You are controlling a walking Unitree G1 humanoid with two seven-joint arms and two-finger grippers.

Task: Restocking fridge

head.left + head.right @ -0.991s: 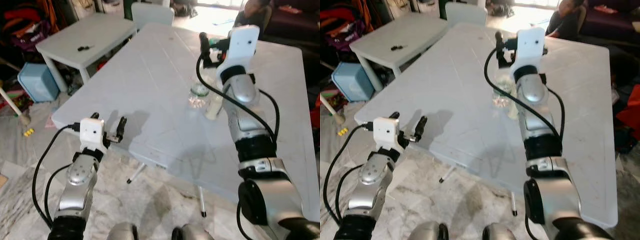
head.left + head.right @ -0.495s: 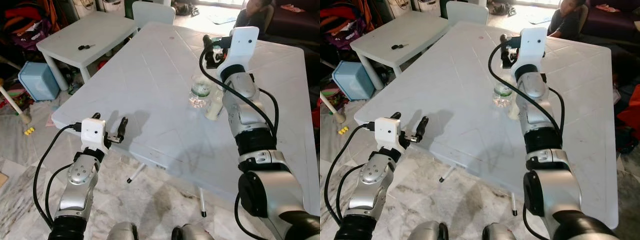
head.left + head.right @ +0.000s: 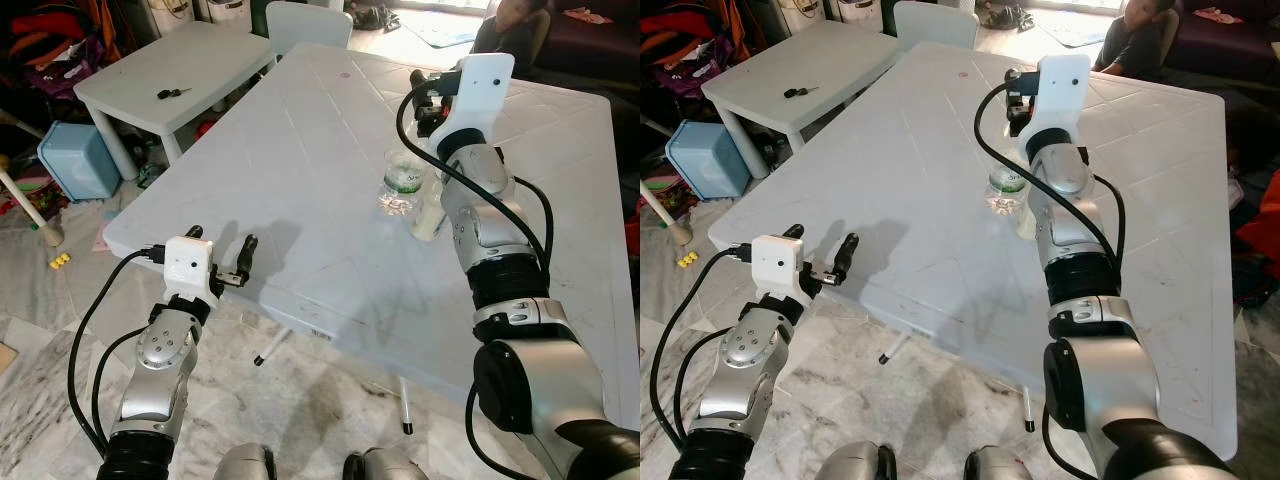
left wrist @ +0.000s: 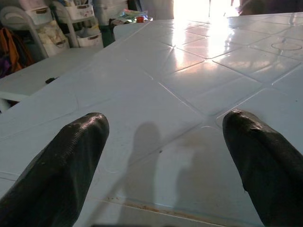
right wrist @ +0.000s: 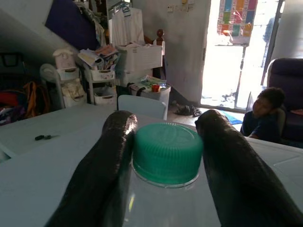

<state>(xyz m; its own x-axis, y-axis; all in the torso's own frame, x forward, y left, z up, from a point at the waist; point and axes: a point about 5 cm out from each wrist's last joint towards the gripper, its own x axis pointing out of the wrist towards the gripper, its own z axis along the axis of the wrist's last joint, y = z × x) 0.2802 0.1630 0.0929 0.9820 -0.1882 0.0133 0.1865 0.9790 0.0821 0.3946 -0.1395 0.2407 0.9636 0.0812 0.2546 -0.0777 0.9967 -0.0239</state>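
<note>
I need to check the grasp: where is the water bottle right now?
The water bottle stands on the white table, beside a pale bottle, its green cap between the right gripper fingers.

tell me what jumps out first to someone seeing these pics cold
The right gripper stands out, raised over the big white table with its two black fingers either side of the green cap of a clear water bottle; whether they press it cannot be told. A pale smaller bottle stands right beside it. The left gripper hangs open at the table's near edge.
</note>
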